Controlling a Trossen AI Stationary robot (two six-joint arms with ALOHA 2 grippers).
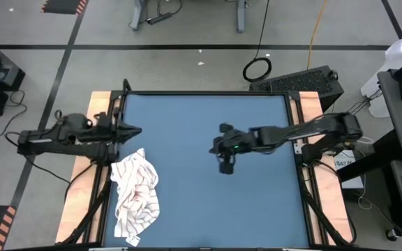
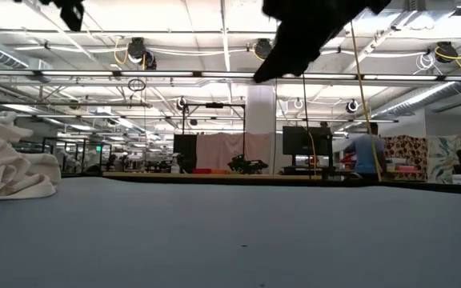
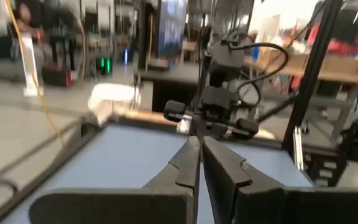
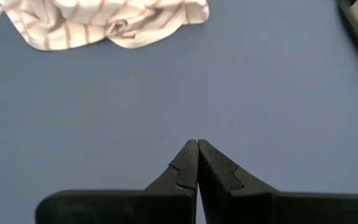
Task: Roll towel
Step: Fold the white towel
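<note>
The towel (image 1: 135, 196) is seen in the lower left of the high view, crumpled into a loose heap on the blue table (image 1: 208, 202), near the table's left edge. Its white cloth is marked with narrow stripes, and folds are piled over one another (no flat, spread part can be made out). In the low view the heap is shown at the left edge of the frame, resting on the tabletop.

The left gripper (image 1: 137, 130) is held at the upper left of the table in the high view, just above the towel in the picture and apart from it. Its fingers (image 3: 188, 163) are seen pressed together in the left wrist view, with nothing between them.

The right gripper (image 1: 226, 166) is placed near the middle of the high view, over bare tabletop and well apart from the towel. In the right wrist view its fingers (image 4: 187, 160) are closed tip to tip on nothing, and the towel is seen beyond them.
</note>
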